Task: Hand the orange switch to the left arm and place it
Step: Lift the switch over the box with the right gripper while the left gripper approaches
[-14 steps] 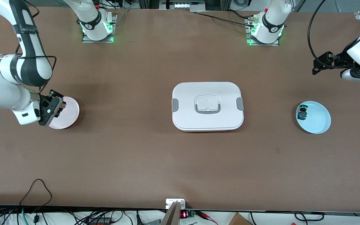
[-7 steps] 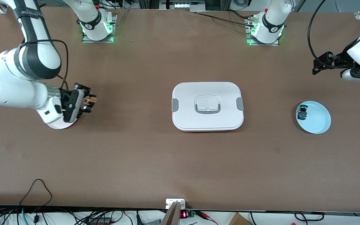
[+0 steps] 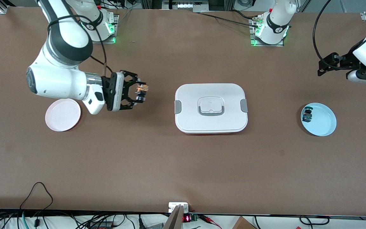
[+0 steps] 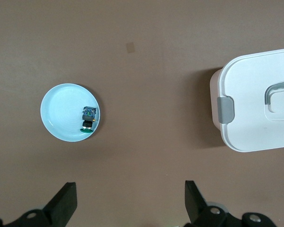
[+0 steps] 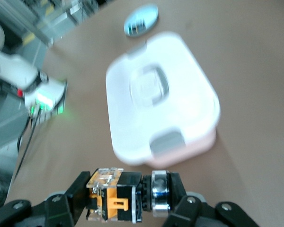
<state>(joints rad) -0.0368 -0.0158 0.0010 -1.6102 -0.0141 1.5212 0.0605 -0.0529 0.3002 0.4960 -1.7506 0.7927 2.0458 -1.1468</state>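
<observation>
My right gripper (image 3: pixel 140 92) is shut on the orange switch (image 3: pixel 141 91) and holds it in the air over bare table between the pink plate (image 3: pixel 63 114) and the white box (image 3: pixel 211 108). In the right wrist view the switch (image 5: pixel 125 195), black and orange with a silver ring, is clamped between my fingers, and the box (image 5: pixel 163 97) lies ahead of it. My left gripper (image 3: pixel 324 65) waits in the air at the left arm's end of the table. In the left wrist view its fingers (image 4: pixel 64 204) stand wide apart with nothing between them.
A light blue plate (image 3: pixel 321 120) toward the left arm's end holds a small dark component with a green cap (image 3: pixel 307 115); both show in the left wrist view (image 4: pixel 61 113). A black cable (image 3: pixel 35 194) lies at the table's near edge.
My right arm has lifted the orange switch off the pink plate and carried it toward the box. The pink plate now lies uncovered. The left arm has not moved.
</observation>
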